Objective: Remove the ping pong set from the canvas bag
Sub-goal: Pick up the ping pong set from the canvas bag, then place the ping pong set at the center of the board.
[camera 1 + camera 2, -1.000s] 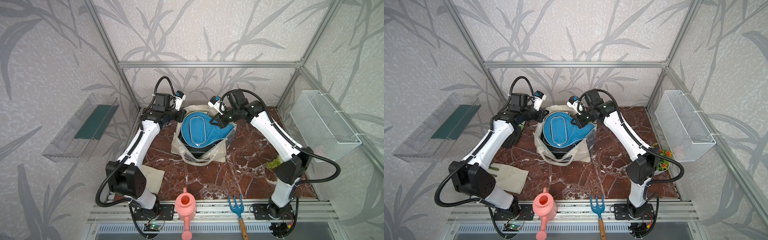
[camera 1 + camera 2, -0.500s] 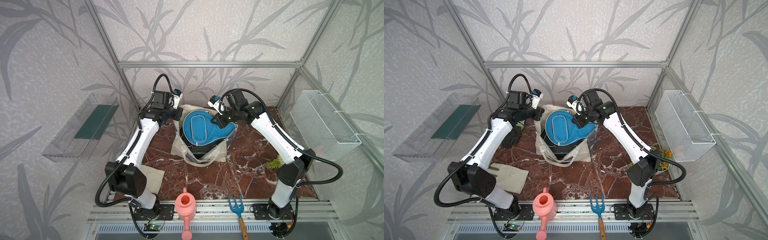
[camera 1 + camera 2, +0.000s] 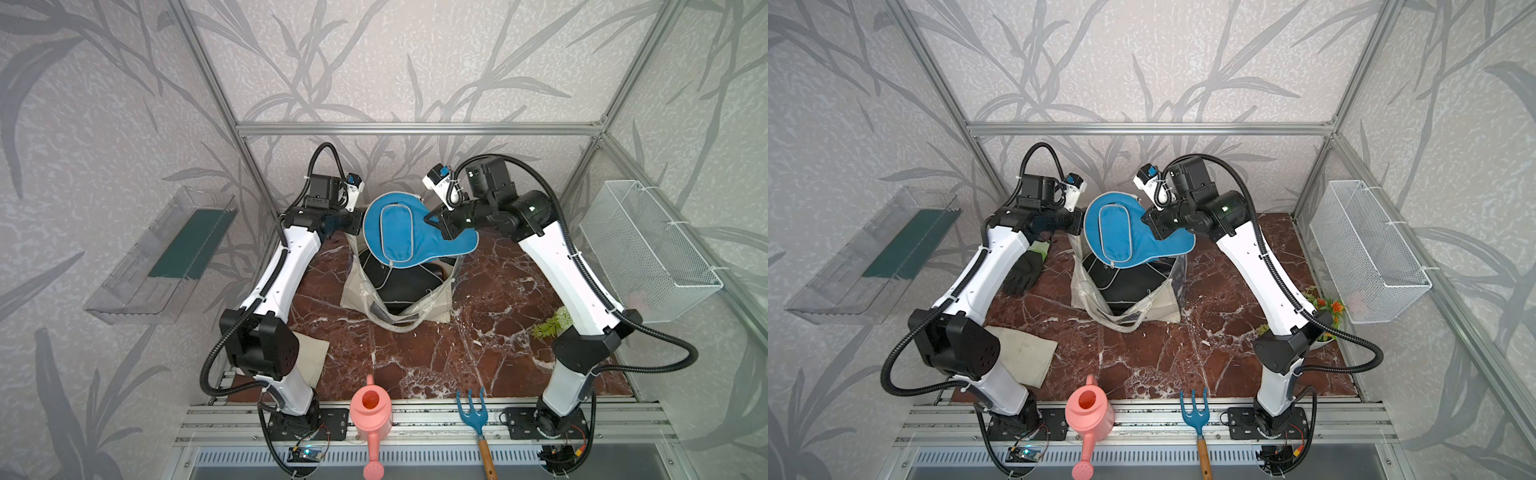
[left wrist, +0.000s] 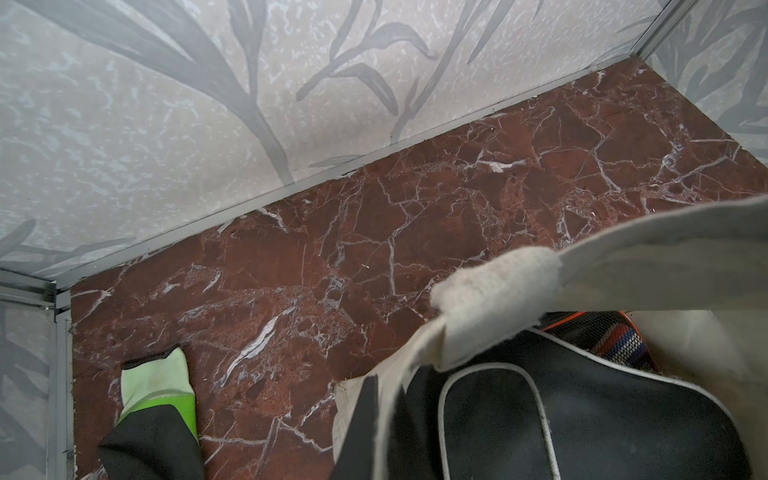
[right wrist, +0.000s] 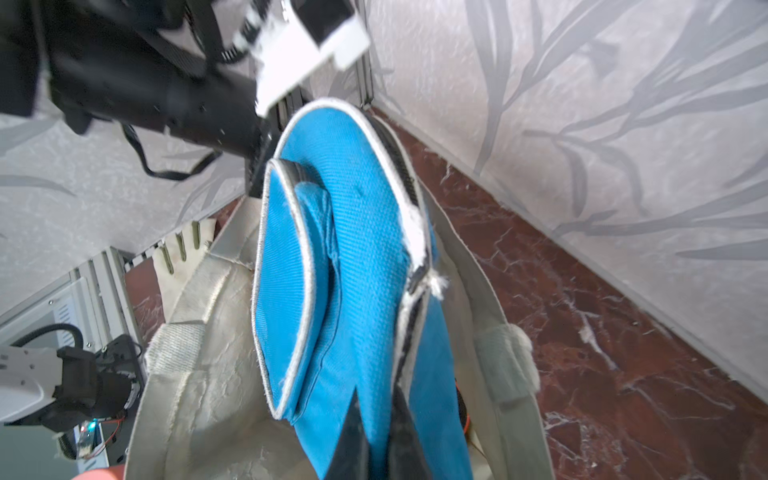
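Note:
My right gripper (image 3: 432,220) (image 5: 375,386) is shut on the handle end of a blue paddle case (image 3: 399,232) (image 3: 1121,232) (image 5: 353,270) from the ping pong set. The case hangs above the open cream canvas bag (image 3: 357,291) (image 3: 1163,307) (image 5: 199,395). A black paddle case with pale piping (image 3: 407,282) (image 4: 582,415) lies inside the bag. My left gripper (image 3: 1077,224) (image 4: 386,382) is shut on the bag's rim at its far left side, with cream fabric pinched between its fingers.
A black and green glove (image 3: 1023,274) (image 4: 158,407) lies left of the bag. A beige cloth (image 3: 1025,353) is at the front left. A pink watering can (image 3: 371,409) and a blue garden fork (image 3: 473,409) sit on the front rail. A plant (image 3: 1325,307) and a wire basket (image 3: 648,249) are on the right.
My right gripper has lifted the blue case higher out of the bag. The left gripper, still holding the rim, has moved slightly at about the same height.

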